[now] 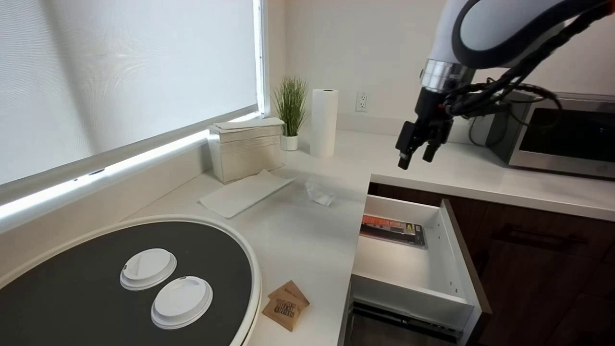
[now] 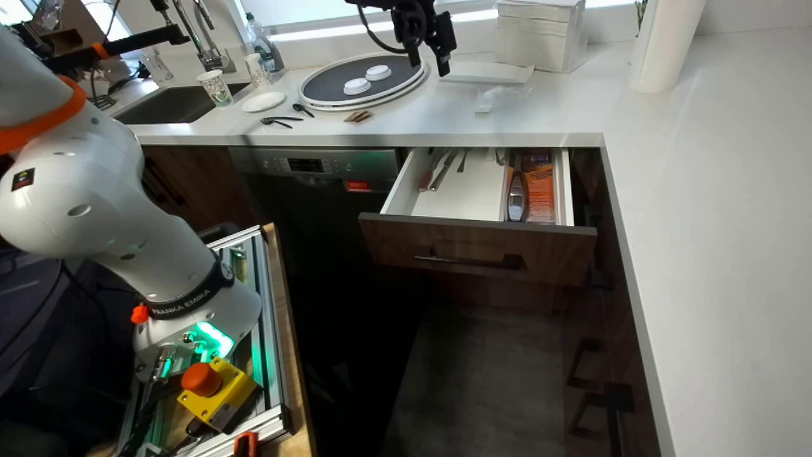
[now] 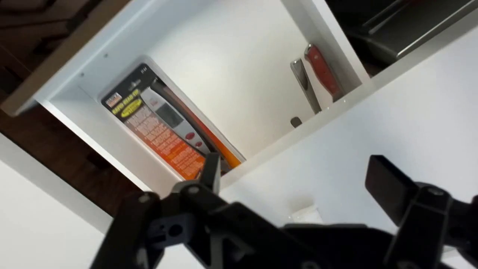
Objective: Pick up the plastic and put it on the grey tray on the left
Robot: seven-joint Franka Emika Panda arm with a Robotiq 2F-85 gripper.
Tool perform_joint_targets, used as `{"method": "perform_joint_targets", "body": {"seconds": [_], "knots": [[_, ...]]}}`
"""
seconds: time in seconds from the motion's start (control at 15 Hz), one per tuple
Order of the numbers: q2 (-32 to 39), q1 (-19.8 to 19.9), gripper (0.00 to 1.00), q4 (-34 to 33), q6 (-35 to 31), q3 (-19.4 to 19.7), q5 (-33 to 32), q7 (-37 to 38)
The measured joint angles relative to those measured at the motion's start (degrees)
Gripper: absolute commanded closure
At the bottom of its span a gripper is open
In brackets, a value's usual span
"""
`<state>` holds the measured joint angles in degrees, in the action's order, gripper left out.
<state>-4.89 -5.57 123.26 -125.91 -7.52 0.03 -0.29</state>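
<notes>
The plastic is a crumpled clear piece (image 1: pixel 319 191) on the white counter. It also shows in an exterior view (image 2: pixel 500 97), and in the wrist view a pale end of it (image 3: pixel 307 215) shows between the fingers, the rest hidden by the gripper body. The grey tray (image 1: pixel 222 252) is round with a raised white rim and lies on the counter; it also shows in an exterior view (image 2: pixel 327 81). Two white cup lids lie on it. My gripper (image 1: pixel 416 158) is open and empty, raised above counter height near the open drawer; it also shows in an exterior view (image 2: pixel 429 62) and the wrist view (image 3: pixel 295 168).
An open drawer (image 2: pixel 476 188) holds packaged tools (image 3: pixel 160 123) and cutlery. A folded paper sheet (image 1: pixel 245 194), a napkin stack (image 1: pixel 247 151), a paper towel roll (image 1: pixel 324 122) and a potted plant (image 1: pixel 290 110) stand around the plastic. Brown packets (image 1: pixel 287 305) lie beside the tray.
</notes>
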Motion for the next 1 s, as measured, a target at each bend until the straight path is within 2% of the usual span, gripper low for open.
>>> {"method": "perform_joint_targets", "body": {"seconds": [0.2,0.53,0.87,0.93,1.0], "knots": [[10.12,-0.96,0.0,-8.09,-2.86,-0.25,-0.09,-3.61],[26.23,-2.5,0.0,-22.79,-3.23,-1.23,-0.34,-9.13],[39.14,-4.85,0.0,-35.73,-3.23,-1.18,-4.94,-12.4],[41.38,-5.4,0.09,-38.16,-3.23,-1.06,-6.07,-12.69],[43.34,-5.85,0.26,-40.43,-3.23,-1.02,-6.84,-13.07]]}}
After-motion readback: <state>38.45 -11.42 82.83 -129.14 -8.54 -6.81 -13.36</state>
